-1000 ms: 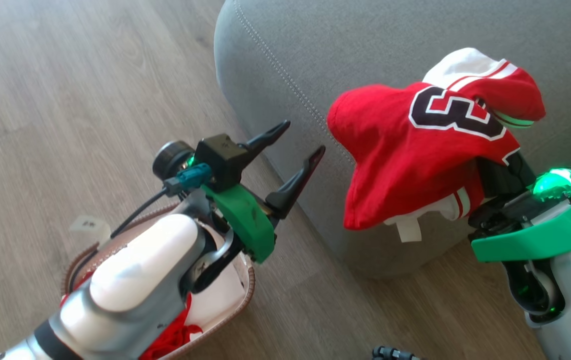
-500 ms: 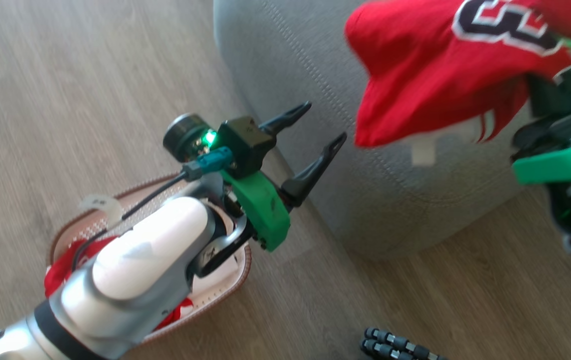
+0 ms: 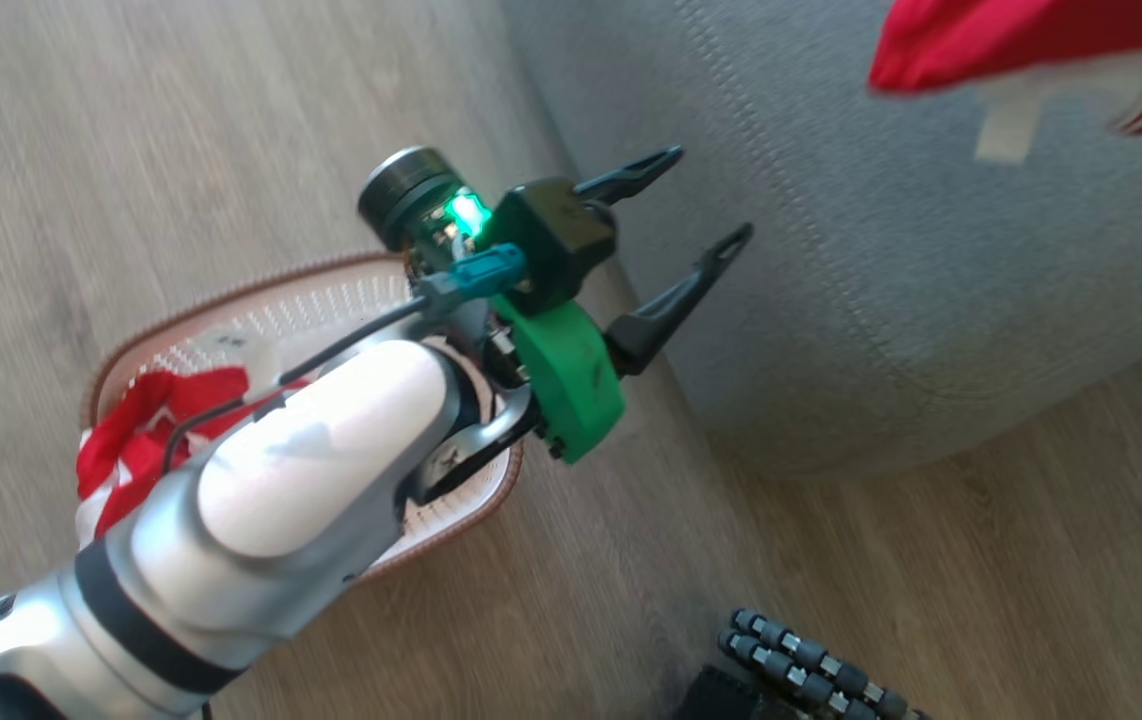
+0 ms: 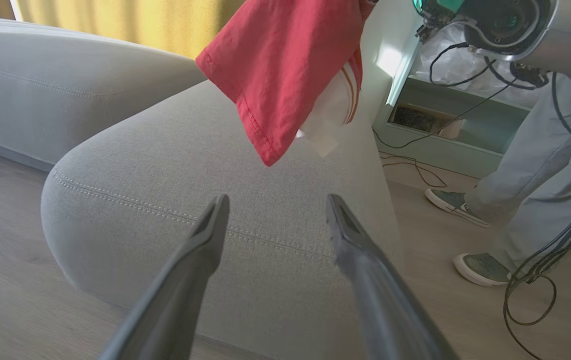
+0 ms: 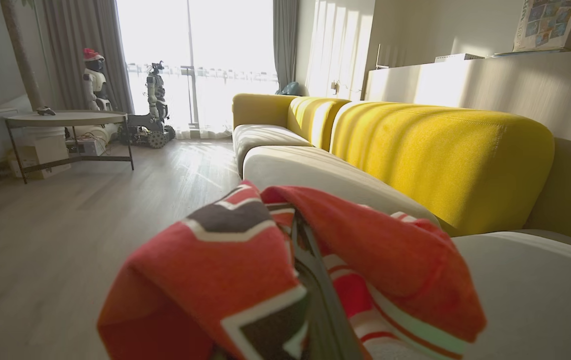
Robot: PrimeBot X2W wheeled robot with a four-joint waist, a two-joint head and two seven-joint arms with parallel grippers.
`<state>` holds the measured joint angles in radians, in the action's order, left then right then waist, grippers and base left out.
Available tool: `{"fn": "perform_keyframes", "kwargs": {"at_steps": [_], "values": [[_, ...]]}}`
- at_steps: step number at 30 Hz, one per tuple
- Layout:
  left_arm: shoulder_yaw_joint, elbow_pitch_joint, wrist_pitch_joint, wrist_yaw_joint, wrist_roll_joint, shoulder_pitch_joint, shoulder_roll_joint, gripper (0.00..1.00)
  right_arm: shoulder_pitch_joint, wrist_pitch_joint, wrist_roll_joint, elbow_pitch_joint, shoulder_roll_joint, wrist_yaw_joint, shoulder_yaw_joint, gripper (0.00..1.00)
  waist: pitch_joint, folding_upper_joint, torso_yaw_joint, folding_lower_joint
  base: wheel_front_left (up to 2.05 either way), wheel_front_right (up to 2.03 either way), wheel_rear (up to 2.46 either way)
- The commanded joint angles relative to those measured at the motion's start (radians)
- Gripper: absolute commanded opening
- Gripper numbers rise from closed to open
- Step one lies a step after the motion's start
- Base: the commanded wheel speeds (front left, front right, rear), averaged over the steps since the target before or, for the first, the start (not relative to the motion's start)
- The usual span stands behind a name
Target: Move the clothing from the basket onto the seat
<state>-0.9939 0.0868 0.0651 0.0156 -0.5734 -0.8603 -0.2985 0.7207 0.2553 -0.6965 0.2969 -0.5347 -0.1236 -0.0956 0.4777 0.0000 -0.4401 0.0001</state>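
My left gripper [image 3: 711, 192] stands open and holds nothing, its fingers aimed at the grey seat [image 3: 881, 280] above the basket [image 3: 261, 285]. One red garment [image 3: 136, 435] lies in the basket, partly hidden by my left forearm. A second red garment [image 3: 1031, 40] with white trim hangs above the seat at the top right. In the left wrist view that garment [image 4: 285, 65] dangles over the seat [image 4: 175, 165] beyond the open left gripper [image 4: 276, 200]. In the right wrist view the garment [image 5: 245, 260] drapes over my right gripper [image 5: 299, 240], which is shut on it; one dark finger [image 5: 315, 285] shows through the cloth.
The basket sits on wooden floor [image 3: 181, 120] by the seat's rounded corner. A person's legs and shoes [image 4: 515, 175] stand right of the seat beside loose cables [image 4: 535, 295]. Yellow sofa backs [image 5: 440, 155] rise behind the seat. A black ribbed part [image 3: 811, 670] lies at the bottom.
The head camera has swung, so the whole picture has shifted. The right gripper has carried the numbered garment sideways above the seat. The left gripper stays open.
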Motion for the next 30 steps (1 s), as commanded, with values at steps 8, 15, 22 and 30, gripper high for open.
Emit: {"fn": "perform_keyframes", "kwargs": {"at_steps": [8,15,22,30], "values": [[-0.004,-0.029,0.014,0.035,0.037,-0.113,0.042,1.00,0.100,0.006,0.027,0.127,-0.098,-0.007,0.071,0.00,0.120,0.0000,0.073,-0.0001,0.00,0.00,0.00],[-0.018,0.005,0.009,0.050,0.045,-0.151,0.065,1.00,0.167,0.006,0.089,0.301,-0.127,-0.007,0.070,0.00,0.173,0.0000,0.111,-0.0001,0.00,0.00,0.00],[-0.017,0.048,-0.014,0.056,0.044,-0.166,0.068,1.00,0.221,-0.016,0.110,0.454,-0.117,-0.007,0.015,0.00,0.195,0.0000,0.128,-0.0001,0.00,0.00,0.00],[-0.026,0.081,-0.038,0.061,0.037,-0.166,0.085,1.00,0.278,-0.185,0.055,0.587,-0.111,-0.007,-0.087,0.85,0.183,0.0000,0.136,-0.0001,0.00,0.00,0.00]]}}
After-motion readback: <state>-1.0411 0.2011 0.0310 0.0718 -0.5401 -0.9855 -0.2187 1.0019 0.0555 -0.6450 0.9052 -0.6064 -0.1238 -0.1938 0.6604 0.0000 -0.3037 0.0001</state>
